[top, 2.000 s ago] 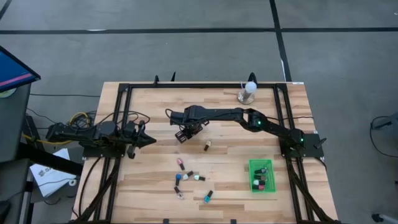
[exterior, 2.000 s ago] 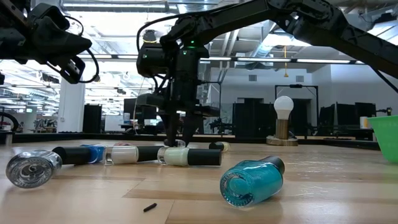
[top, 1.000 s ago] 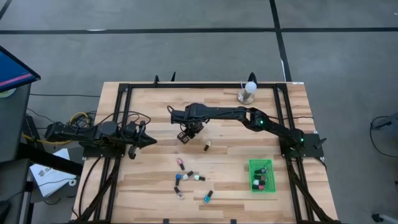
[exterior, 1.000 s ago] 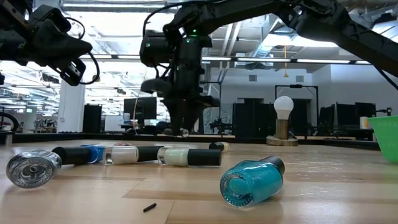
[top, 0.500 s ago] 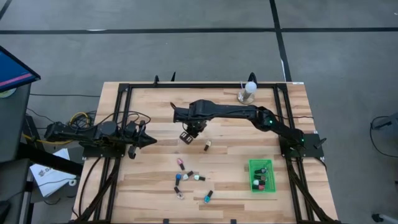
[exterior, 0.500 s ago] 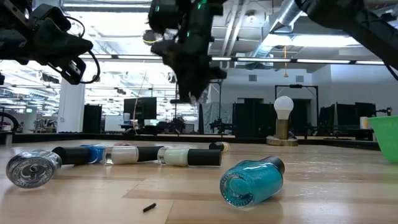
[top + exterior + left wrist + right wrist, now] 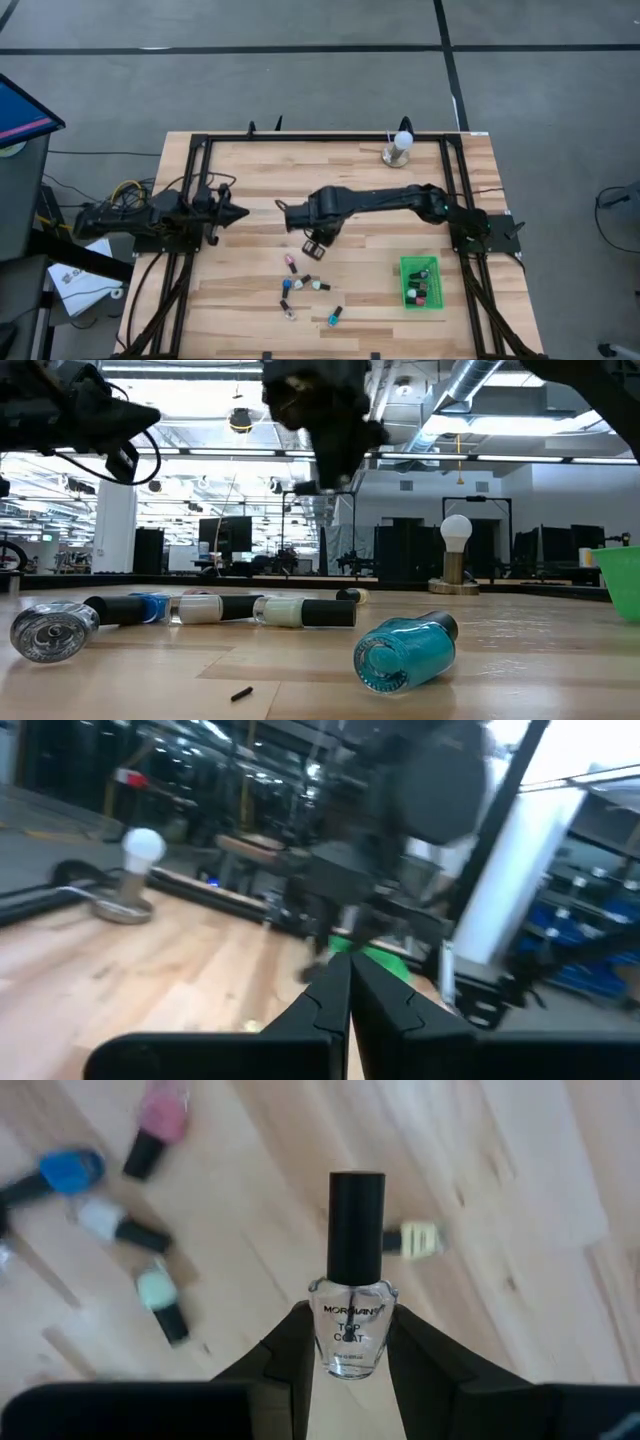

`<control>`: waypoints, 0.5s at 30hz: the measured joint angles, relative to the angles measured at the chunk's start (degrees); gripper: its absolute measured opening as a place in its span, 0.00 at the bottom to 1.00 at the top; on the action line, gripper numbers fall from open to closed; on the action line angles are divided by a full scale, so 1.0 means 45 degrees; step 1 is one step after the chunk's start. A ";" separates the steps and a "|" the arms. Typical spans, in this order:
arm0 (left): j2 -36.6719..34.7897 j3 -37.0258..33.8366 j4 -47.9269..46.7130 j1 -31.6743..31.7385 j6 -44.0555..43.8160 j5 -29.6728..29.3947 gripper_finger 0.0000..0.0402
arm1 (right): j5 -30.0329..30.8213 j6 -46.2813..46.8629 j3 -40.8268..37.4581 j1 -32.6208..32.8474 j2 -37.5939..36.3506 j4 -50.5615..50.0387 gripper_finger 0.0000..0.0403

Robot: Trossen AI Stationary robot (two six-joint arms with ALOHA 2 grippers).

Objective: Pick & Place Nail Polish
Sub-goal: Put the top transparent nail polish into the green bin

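- Left gripper point(image 7: 238, 213) sits at the left edge of the table point(image 7: 250, 300) in the high view, its two fingers pressed together to a point with nothing between them, well apart from the bottles.
- Loose bottles point(image 7: 303, 284) lie in a small cluster on the wood at lower centre of the high view: a pink one point(image 7: 290, 262) uppermost, a teal one point(image 7: 334, 316) lowest and furthest right.
- Low view shows these lying on their sides, with a clear bottle point(image 7: 52, 630) at far left and the teal bottle point(image 7: 404, 652) nearest the camera.
- Right gripper point(image 7: 316, 243) hangs at the centre of the high view, just above the cluster, raised off the table.
- Right wrist view shows its fingers point(image 7: 290, 1348) closed partway onto a clear top-coat bottle point(image 7: 354, 1295) with a black cap, gripped at the glass body and upright between them.
- Green bin point(image 7: 421, 283) at lower right of the high view holds several bottles.
- Lamp point(image 7: 399, 148) with a white ball stands at the upper right of the table.
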 joint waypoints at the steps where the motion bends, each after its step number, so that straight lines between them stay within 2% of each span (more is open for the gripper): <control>1: 0.0000 0.0000 -0.0033 0.0271 0.0000 0.0000 0.00 | 0.0101 0.0134 0.0000 0.0165 -0.0006 -0.0258 0.23; 7: -0.0005 0.0000 0.0227 0.1392 0.0000 -0.0005 0.00 | 0.0188 0.1256 -0.0024 0.1078 -0.0066 -0.0408 0.23; 15: -0.0005 0.0000 0.0266 0.1324 0.0000 0.0000 0.00 | 0.0183 0.2771 -0.0029 0.2241 -0.0066 -0.0383 0.23</control>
